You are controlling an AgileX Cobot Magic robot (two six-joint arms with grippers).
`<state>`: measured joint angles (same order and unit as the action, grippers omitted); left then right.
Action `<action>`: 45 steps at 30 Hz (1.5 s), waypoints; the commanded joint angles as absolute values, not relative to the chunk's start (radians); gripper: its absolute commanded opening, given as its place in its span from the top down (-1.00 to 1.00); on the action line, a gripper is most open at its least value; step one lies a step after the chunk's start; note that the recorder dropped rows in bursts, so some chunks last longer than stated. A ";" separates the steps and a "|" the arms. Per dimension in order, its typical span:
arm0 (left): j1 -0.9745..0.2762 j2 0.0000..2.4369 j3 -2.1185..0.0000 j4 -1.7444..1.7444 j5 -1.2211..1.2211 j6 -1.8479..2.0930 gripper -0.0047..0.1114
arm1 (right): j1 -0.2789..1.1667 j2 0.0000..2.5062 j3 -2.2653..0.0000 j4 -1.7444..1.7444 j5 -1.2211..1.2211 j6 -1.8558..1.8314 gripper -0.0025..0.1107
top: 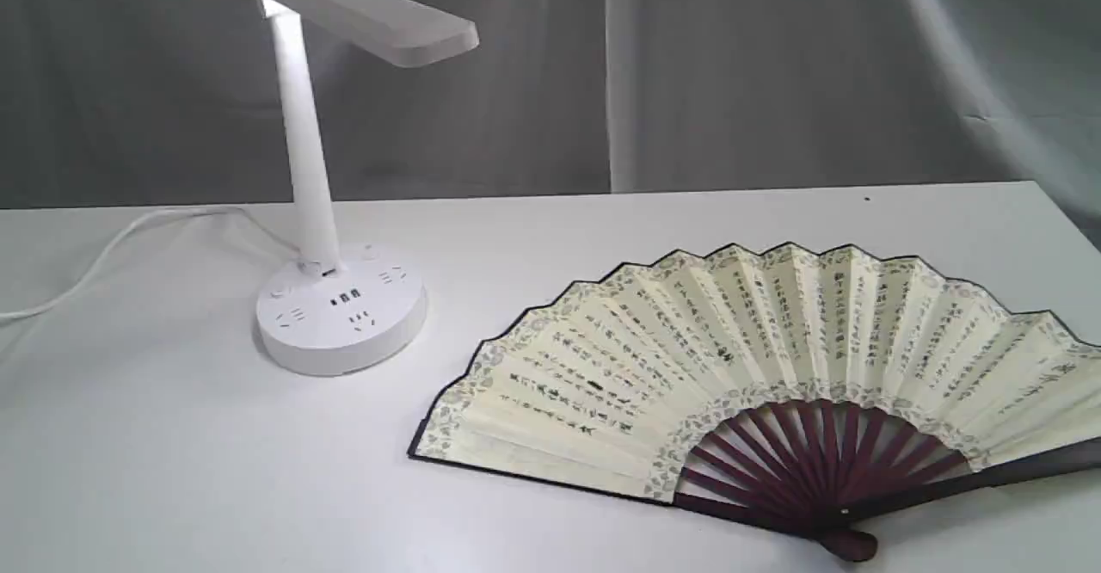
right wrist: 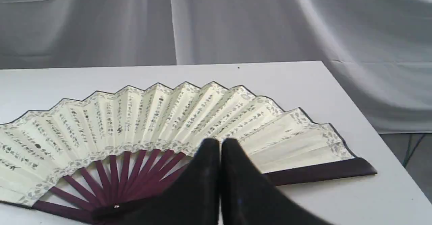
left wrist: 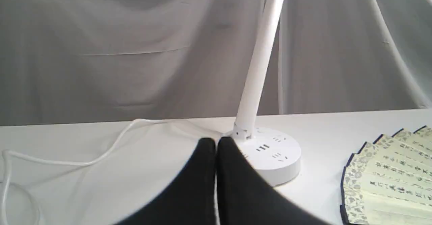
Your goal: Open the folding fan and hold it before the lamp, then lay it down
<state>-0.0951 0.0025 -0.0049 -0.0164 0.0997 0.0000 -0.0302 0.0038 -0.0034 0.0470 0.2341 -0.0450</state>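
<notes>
So my left gripper (left wrist: pixel 216 144) and right gripper (right wrist: pixel 220 144) are both pinched tight together, and the folding fan (top: pixel 774 341) lies spread open on the table (top: pixel 172 470) near the lamp (top: pixel 311 186).

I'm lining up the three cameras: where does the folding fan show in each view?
Exterior: folding fan spread flat, lower right, right of the lamp.
Left wrist: only its end pleats, cut off at the frame edge, beside the lamp base.
Right wrist: nearly whole, partly behind the shut right hand.
Shared landmark: the white table.
</notes>
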 commanded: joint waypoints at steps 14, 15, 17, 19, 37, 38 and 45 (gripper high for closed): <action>-0.104 0.000 0.000 -0.019 0.109 0.000 0.92 | -0.025 0.000 0.000 -0.040 0.214 -0.066 0.96; -0.104 0.000 0.000 -0.019 0.109 0.000 0.92 | -0.025 0.000 0.000 -0.040 0.214 -0.066 0.96; -0.104 0.000 0.000 -0.016 0.109 0.000 0.92 | -0.025 0.000 0.000 -0.040 0.214 -0.066 0.96; -0.104 0.000 0.000 -0.016 0.109 0.000 0.92 | -0.025 0.000 0.000 -0.040 0.214 -0.066 0.96; -0.023 0.000 0.000 -0.016 0.109 0.000 0.92 | -0.025 0.000 0.000 -0.040 0.214 -0.066 0.96; -0.023 0.000 0.000 -0.016 0.109 0.000 0.92 | -0.025 0.000 0.000 -0.040 0.214 -0.066 0.96; -0.023 0.000 0.000 -0.016 0.109 0.000 0.92 | -0.025 0.000 0.000 -0.040 0.214 -0.066 0.96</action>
<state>-0.0250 0.0025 -0.0049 -0.0164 0.1076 0.0000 -0.0302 0.0038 -0.0034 -0.0340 0.2279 -0.0646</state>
